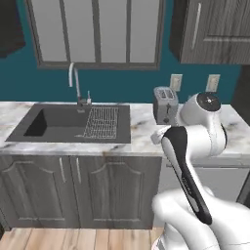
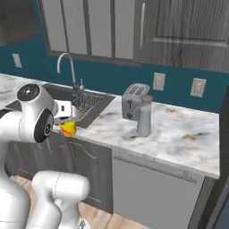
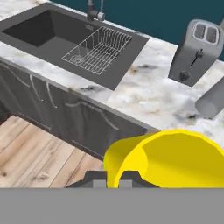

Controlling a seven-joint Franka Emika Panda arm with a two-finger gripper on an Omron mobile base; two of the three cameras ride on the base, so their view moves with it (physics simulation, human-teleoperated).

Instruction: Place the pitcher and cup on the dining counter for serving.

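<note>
Gripping the cup point(image 3: 175, 159): in the hand view its yellow body fills the lower right of the frame, rim wall sitting right over the finger tips point(image 3: 94, 178) at the bottom edge, so the gripper point(image 3: 111, 180) looks clamped on the cup wall. Right base view backs this up: cup point(image 2: 68, 129) shows as a small yellow patch at left centre, just under the white hand point(image 2: 67, 112), off the worktop edge and in front of the cabinets.

Pitcher point(image 2: 144, 115) stands upright on the marble worktop point(image 2: 179, 134), centre of the right base view, just beside the toaster point(image 2: 133, 102) and slightly in front of it; touching or not, can't tell. In the hand view the pitcher point(image 3: 211, 101) is a grey cylinder at the right edge, below the toaster point(image 3: 194, 51).

Sink point(image 1: 68, 124) takes the left-centre of the left base view, wire rack point(image 1: 102, 122) in its right half, faucet point(image 1: 75, 85) behind it. Toaster point(image 1: 165, 105) sits right of centre against the teal wall, partly behind the arm point(image 1: 195, 146), which blocks the lower right of that view.
</note>
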